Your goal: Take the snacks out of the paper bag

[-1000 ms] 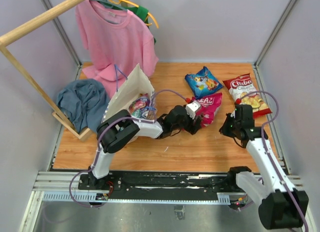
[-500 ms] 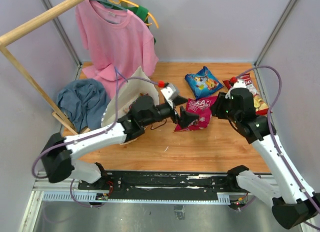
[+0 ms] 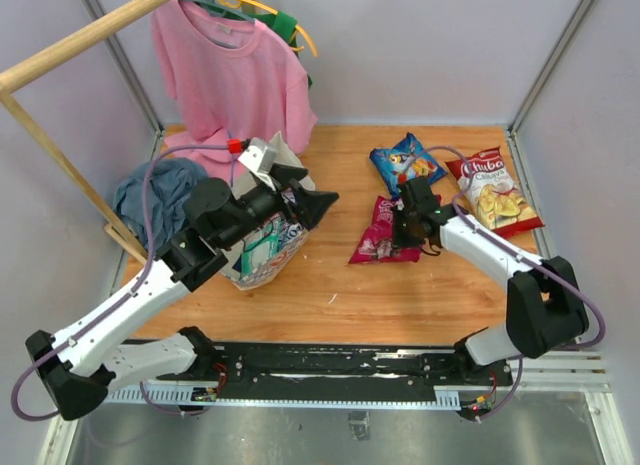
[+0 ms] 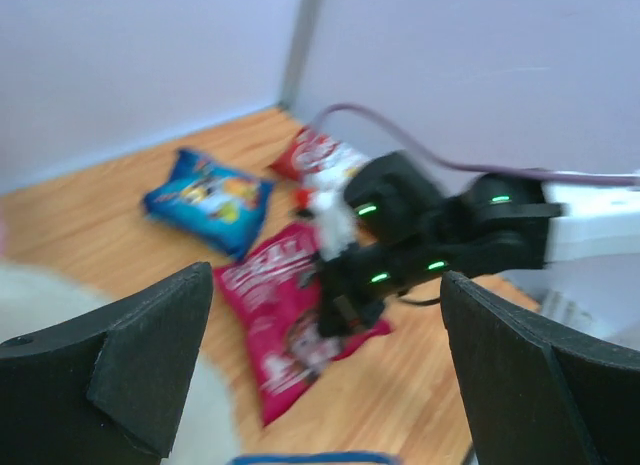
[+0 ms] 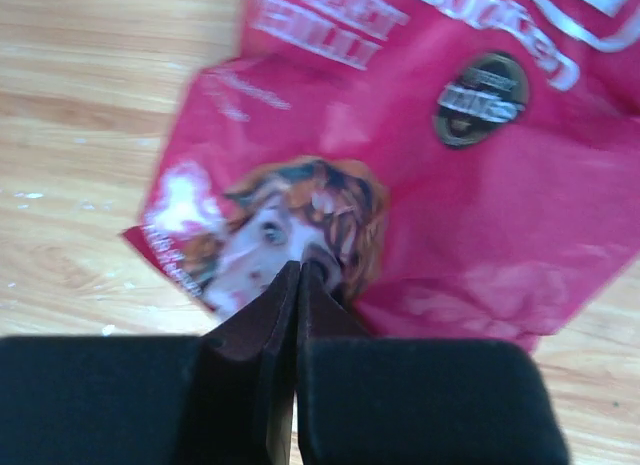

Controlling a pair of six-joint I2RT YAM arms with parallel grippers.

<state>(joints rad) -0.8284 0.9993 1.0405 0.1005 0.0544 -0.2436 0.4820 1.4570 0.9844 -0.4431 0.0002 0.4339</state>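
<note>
— Over the paper bag (image 3: 250,270), on the left side of the table (image 3: 330,295), how does the left gripper (image 3: 308,193) stand?
— Spread to its widest, with nothing between the fingers, hanging above the bag's mouth. Glossy snacks, a teal packet (image 3: 262,247) among them, show in the bag beneath the arm.
— And the right gripper (image 5: 298,285)?
— Its fingers are pressed together, tips down at the pink-red packet (image 3: 380,233), which lies flat on the wood, well clear of the bag. No film appears to be caught between them, so I judge it is touching or hovering, not gripping. The blue bag (image 3: 405,163) and the Chiba chips (image 3: 492,190) lie farther back, also out of the bag.
— So what does the next pick ask for?
— In my judgement, lower the open jaws straight into the mouth. Take one packet by an upper edge or seam, not across its puffed belly, and close gently so the foil does not slip. The paper wall looks limp, and a finger snagging it would drag the whole bag. Lift clear before swinging right, then set the packet beside the others, not on them.
</note>
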